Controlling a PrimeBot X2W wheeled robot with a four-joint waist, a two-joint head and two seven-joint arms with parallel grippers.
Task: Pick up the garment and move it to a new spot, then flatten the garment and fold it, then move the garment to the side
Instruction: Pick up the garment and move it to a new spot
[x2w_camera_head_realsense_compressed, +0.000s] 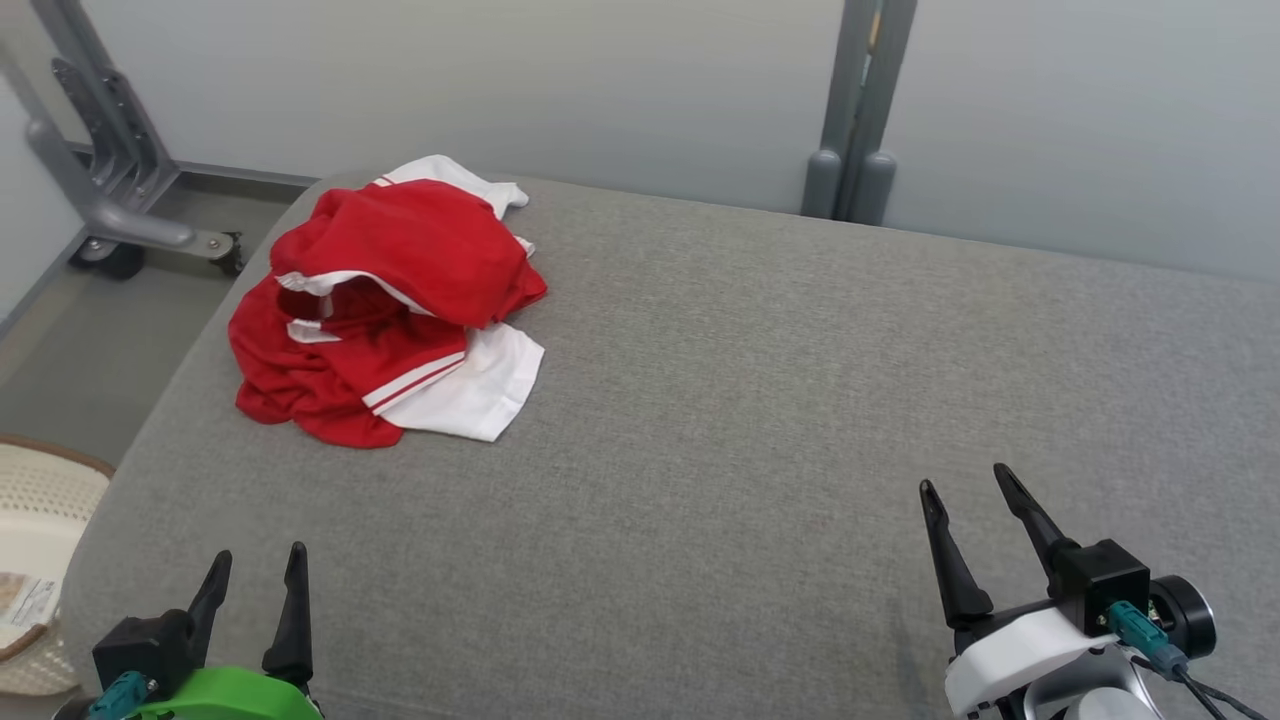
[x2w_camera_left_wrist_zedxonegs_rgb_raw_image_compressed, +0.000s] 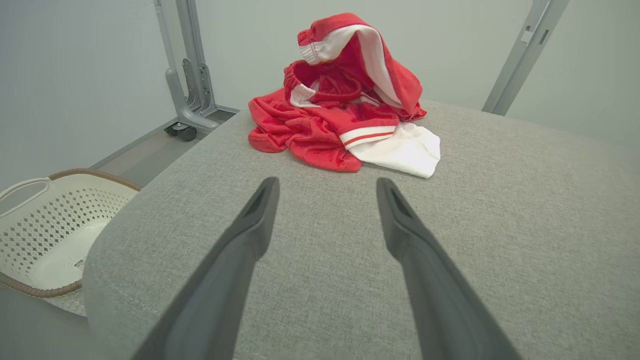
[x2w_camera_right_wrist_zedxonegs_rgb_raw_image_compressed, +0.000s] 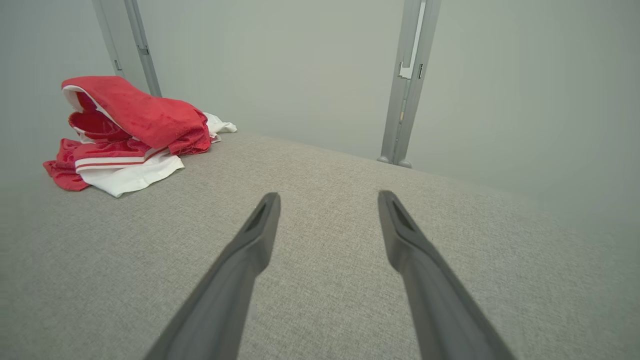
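garment (x2w_camera_head_realsense_compressed: 400, 270) lies outside the basket (x2w_camera_left_wrist_zedxonegs_rgb_raw_image_compressed: 65, 210)

The crumpled folds of the garment (x2w_camera_head_realsense_compressed: 385, 300) hide most of it from you. Left of the garment, the basket (x2w_camera_head_realsense_compressed: 45, 500) is cut off by the head view's edge, and the label (x2w_camera_head_realsense_compressed: 25, 600) inside it is too small to read.

Red soft-fabric garment (x2w_camera_head_realsense_compressed: 400, 250) with white panels and striped trim, lying in a crumpled, unfolded heap near the far left corner of a grey woven-fabric surface (x2w_camera_head_realsense_compressed: 800, 400). A red fold with a white-lined edge drapes over the top, arching above an opening rimmed by a gathered elastic band (x2w_camera_left_wrist_zedxonegs_rgb_raw_image_compressed: 295, 80). A flat white panel (x2w_camera_head_realsense_compressed: 480, 385), bordered by stripes, spreads onto the surface at the near side; a smaller white piece (x2w_camera_head_realsense_compressed: 450, 175) protrudes at the far side.
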